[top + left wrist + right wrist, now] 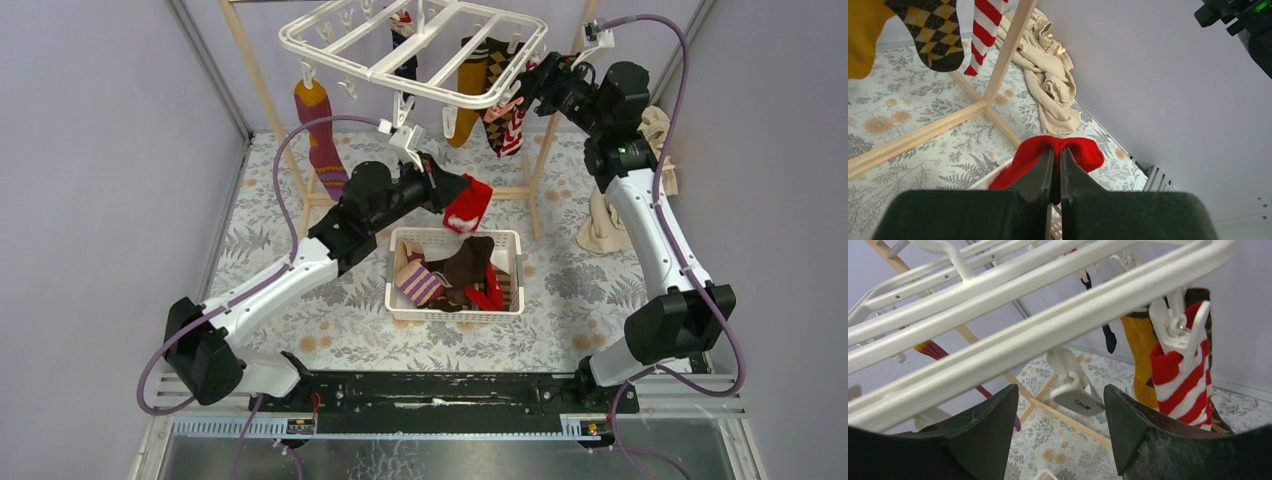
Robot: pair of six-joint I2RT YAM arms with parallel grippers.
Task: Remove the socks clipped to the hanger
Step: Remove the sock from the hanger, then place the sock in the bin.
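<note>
Left gripper (1056,152) closed on red sock (1087,151) over far edge of basket (452,233); right gripper (1060,392) spread wide, empty, at right edge of hanger (1048,330), beside red-white striped sock (1182,387).

There are a white hanger (1048,332), red-white striped sock (1183,385), mustard sock (860,35), brown argyle sock (933,35) and red sock (1080,150).

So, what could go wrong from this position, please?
1. The left end effector is shut on the red sock near the far rim of the basket; released here, the sock may land outside.
2. The right end effector is open, with an empty clip showing between its fingers under the hanger, while the red-white striped sock hangs to one side; closing now may grab the clip and tug the hanger.
</note>
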